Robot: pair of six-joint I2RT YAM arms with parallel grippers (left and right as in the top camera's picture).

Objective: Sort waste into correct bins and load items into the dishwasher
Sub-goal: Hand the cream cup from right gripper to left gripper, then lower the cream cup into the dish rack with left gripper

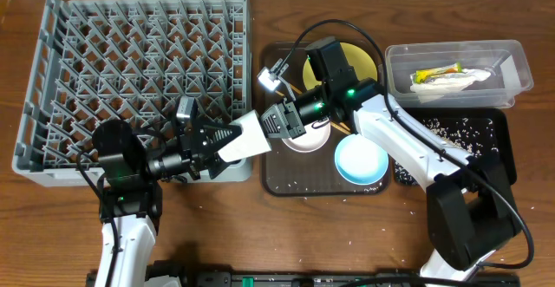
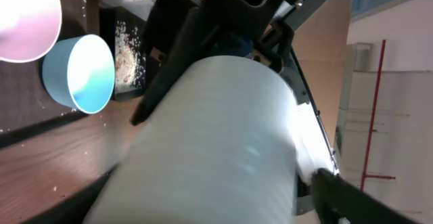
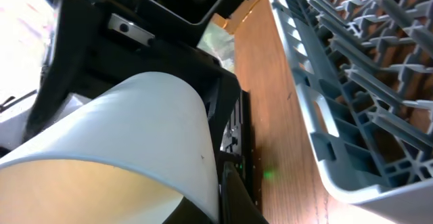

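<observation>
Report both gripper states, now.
Left gripper: around the small white cup, grip cannot be told.
Right gripper: closed on the cup.

Brown wood-grain table (image 1: 347, 235), seen from overhead, bearing four containers that rest directly on its surface. At the left stands a large square grey dish rack (image 1: 130, 53); just beside its right edge, at centre, lies a dark-brown serving tray (image 1: 290, 176); at the upper right stands a clear plastic tub (image 1: 399, 66), with a shallow black tray (image 1: 494, 161) just in front of it, beside the serving tray. A few pale crumbs (image 1: 301, 259) lie on the bare wood near the front edge.
</observation>
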